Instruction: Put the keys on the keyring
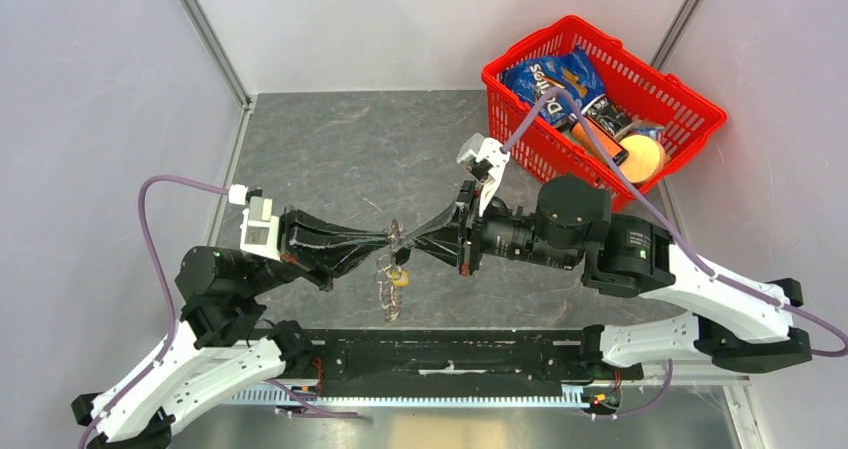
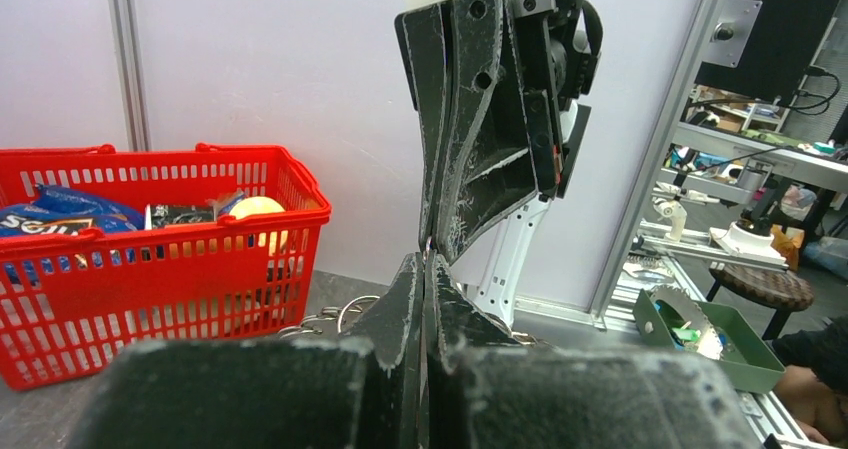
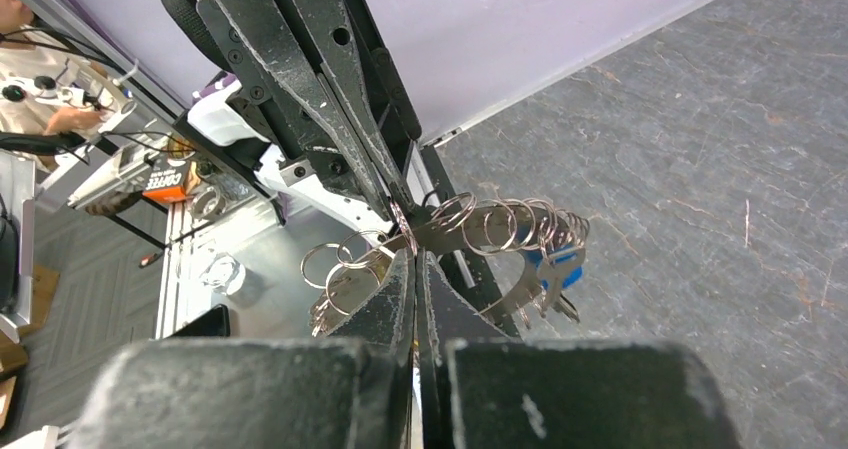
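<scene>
Found keyring (image 1: 389,269) at centre of top view, hung below two meeting tips over grey table (image 1: 330,159). Noted left gripper (image 1: 387,236) jaws closed tight, pinched on keyring from left; right gripper (image 1: 409,238) jaws closed likewise, pinched on keyring from right. Saw yellow key (image 1: 399,278) and blue key (image 3: 546,265) dangled on ring cluster. Logged red basket (image 1: 655,72) at upper right of top view: blue chip bag (image 1: 548,77), dark packet (image 1: 607,115), round orange item (image 1: 643,156) inside. Confirmed basket well apart from keyring, beyond right arm.
</scene>
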You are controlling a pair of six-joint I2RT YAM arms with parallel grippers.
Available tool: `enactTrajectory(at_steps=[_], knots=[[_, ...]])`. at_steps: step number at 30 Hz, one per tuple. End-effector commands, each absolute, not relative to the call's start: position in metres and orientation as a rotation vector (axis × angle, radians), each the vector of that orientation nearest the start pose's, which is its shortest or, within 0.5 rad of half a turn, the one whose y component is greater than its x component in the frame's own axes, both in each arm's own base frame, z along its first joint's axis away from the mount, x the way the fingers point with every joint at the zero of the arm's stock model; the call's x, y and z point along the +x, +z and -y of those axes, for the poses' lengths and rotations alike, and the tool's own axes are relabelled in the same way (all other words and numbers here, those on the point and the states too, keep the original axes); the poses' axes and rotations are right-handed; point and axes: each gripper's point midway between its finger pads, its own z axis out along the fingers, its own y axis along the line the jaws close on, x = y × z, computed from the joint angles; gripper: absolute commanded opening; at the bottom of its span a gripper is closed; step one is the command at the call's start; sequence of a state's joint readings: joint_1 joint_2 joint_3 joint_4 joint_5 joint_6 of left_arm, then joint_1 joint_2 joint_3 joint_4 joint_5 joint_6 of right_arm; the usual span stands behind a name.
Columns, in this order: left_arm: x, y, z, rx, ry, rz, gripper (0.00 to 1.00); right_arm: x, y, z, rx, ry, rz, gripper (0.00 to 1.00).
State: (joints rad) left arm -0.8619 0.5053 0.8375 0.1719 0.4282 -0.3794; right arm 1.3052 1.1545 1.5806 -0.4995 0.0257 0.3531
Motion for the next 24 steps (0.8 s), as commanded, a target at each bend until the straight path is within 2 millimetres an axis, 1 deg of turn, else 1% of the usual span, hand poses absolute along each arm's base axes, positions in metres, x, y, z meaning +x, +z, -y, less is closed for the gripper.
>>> enactTrajectory(at_steps=[1,8,15,24], knots=[[0.066,0.506,0.199,0.573,-1.339,-0.811,0.02,0.083,0.467,-0.331,-0.718,1.267,-1.574,0.0],[0.064,0.51,0.2,0.573,-1.362,-0.801,0.02,0.082,0.465,-0.329,-0.683,1.293,-1.577,0.0],[0.064,0.506,0.202,0.575,-1.376,-0.813,0.02,0.085,0.471,-0.323,-0.647,1.289,-1.558,0.0],[0.061,0.506,0.197,0.566,-1.372,-0.805,0.02,0.088,0.478,-0.32,-0.64,1.271,-1.542,0.0]])
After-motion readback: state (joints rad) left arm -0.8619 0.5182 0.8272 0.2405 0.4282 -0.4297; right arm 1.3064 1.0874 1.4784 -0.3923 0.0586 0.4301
